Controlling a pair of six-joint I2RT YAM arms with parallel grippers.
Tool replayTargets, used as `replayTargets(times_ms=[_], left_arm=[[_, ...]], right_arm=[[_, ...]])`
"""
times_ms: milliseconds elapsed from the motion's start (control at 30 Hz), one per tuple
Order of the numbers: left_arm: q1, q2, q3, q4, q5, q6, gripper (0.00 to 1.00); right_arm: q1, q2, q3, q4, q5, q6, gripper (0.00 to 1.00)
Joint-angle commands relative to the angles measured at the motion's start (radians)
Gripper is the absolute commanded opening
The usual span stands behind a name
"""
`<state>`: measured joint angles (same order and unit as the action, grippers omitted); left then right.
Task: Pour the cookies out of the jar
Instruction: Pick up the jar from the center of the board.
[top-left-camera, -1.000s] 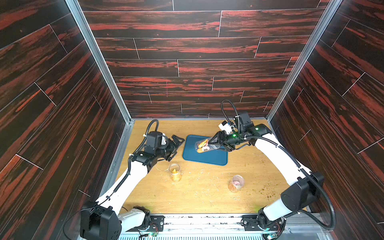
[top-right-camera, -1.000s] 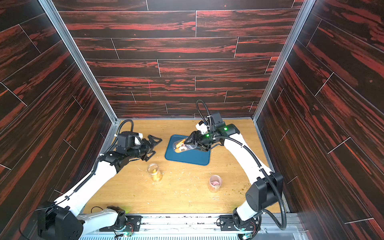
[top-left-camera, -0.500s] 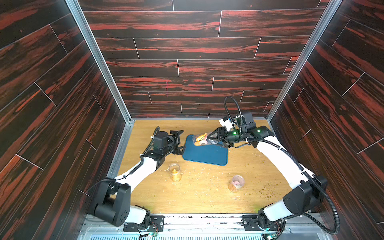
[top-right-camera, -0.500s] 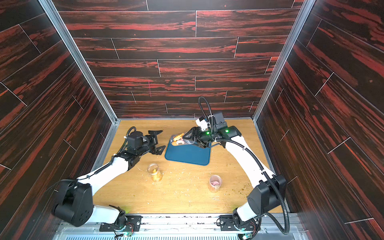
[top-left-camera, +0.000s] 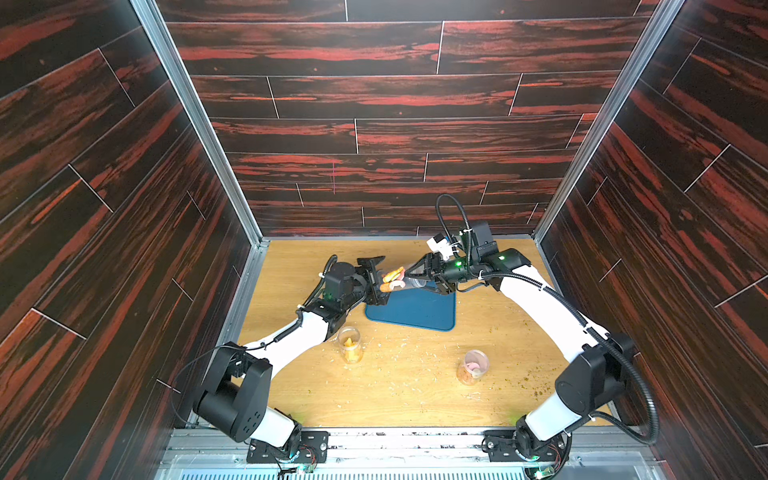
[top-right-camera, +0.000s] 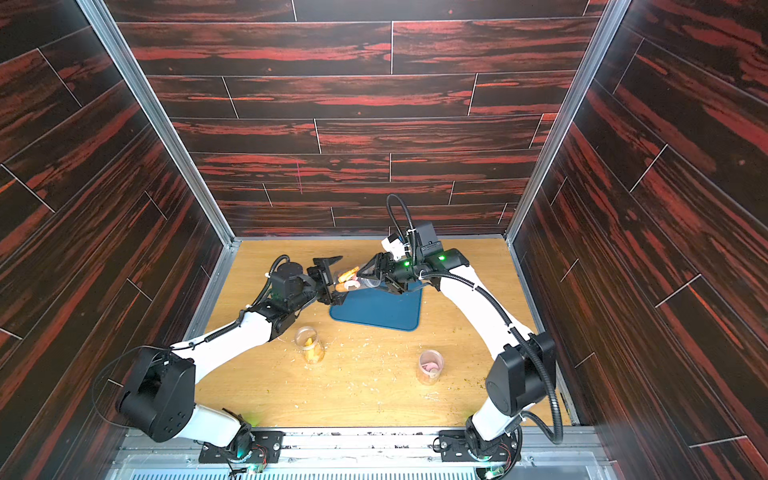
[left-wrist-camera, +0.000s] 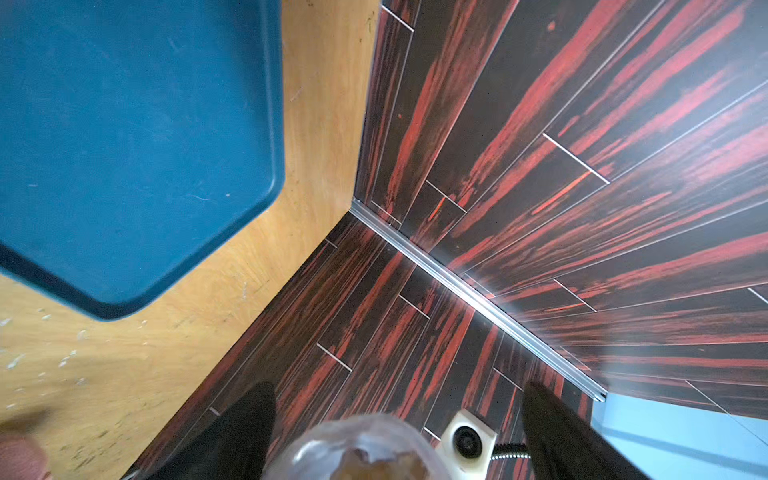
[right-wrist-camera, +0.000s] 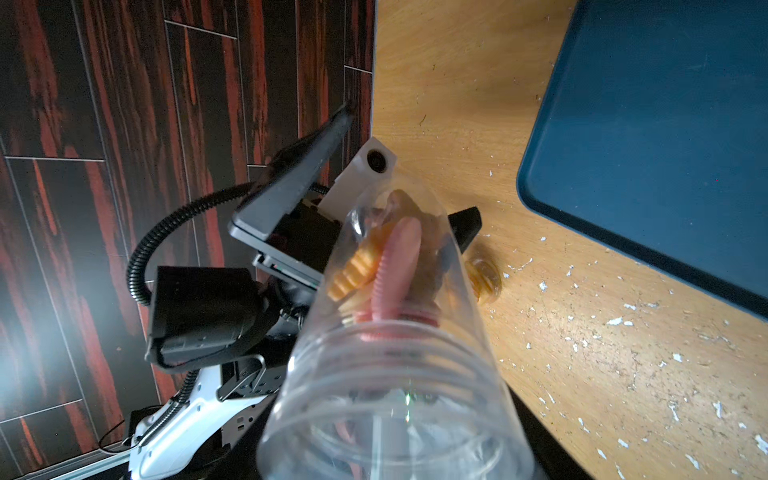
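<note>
The pale wooden worktop (top-left-camera: 415, 399) fills the lower middle of both top views. A dark blue rectangular plastic tray (top-left-camera: 415, 311) lies just above its centre. The tray is bare, so nothing has been tipped onto it yet.

What has changed is the left arm. A second ago it hung back toward the left of the frame. It has since swung in, and the left tool (top-left-camera: 381, 278) now sits at the tray's upper left corner. Its jaws are spread wide on either side of the jar's closed end. The left wrist view shows them not yet pressing on it.

The right tool (top-left-camera: 417, 277) is clenched around a clear plastic jar (right-wrist-camera: 390, 340), held on its side in the air over that same corner. The pink, orange and brown cookies (right-wrist-camera: 390, 266) are bunched at the closed end, away from the threaded mouth. This looks like a handover: the left tool probably means to take the base so the jar can be upended over the tray.

Lower in the frame, a yellow-filled small jar (top-left-camera: 350, 344) and a pink-filled small jar (top-left-camera: 471, 366) stand on the worktop. Pale crumbs (top-left-camera: 399, 345) lie scattered between them.
</note>
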<state>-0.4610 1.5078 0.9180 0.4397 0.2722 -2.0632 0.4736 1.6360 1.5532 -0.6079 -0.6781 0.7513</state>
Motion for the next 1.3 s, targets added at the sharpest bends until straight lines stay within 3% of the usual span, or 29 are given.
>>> replayTargets(times_ms=[0, 300, 733, 900, 1067, 1167, 1267], left_arm=[[-0.017, 0.014, 0.051, 0.037, -0.025, -0.066, 0.93], [-0.035, 0.032, 0.046, 0.070, -0.051, -0.091, 0.80], [-0.044, -0.011, 0.045, 0.019, -0.061, -0.046, 0.80], [-0.044, -0.015, 0.036, 0.004, -0.013, 0.004, 0.96], [-0.024, -0.103, -0.093, 0.026, -0.021, 0.019, 1.00], [0.051, -0.205, -0.119, -0.139, 0.005, 0.174, 1.00], [0.140, -0.306, -0.056, -0.427, 0.018, 0.453, 1.00]], right_arm=[[0.004, 0.033, 0.022, 0.038, -0.031, 0.004, 0.67], [0.005, 0.043, 0.018, 0.035, -0.038, -0.008, 0.67], [0.005, -0.004, -0.011, 0.000, 0.018, -0.042, 0.67], [0.004, -0.037, -0.027, 0.010, 0.037, -0.039, 0.67], [0.000, -0.033, 0.004, -0.020, 0.044, -0.055, 0.67], [-0.006, -0.039, 0.018, -0.031, 0.060, -0.060, 0.67], [-0.019, -0.036, 0.046, -0.054, 0.055, -0.066, 0.67]])
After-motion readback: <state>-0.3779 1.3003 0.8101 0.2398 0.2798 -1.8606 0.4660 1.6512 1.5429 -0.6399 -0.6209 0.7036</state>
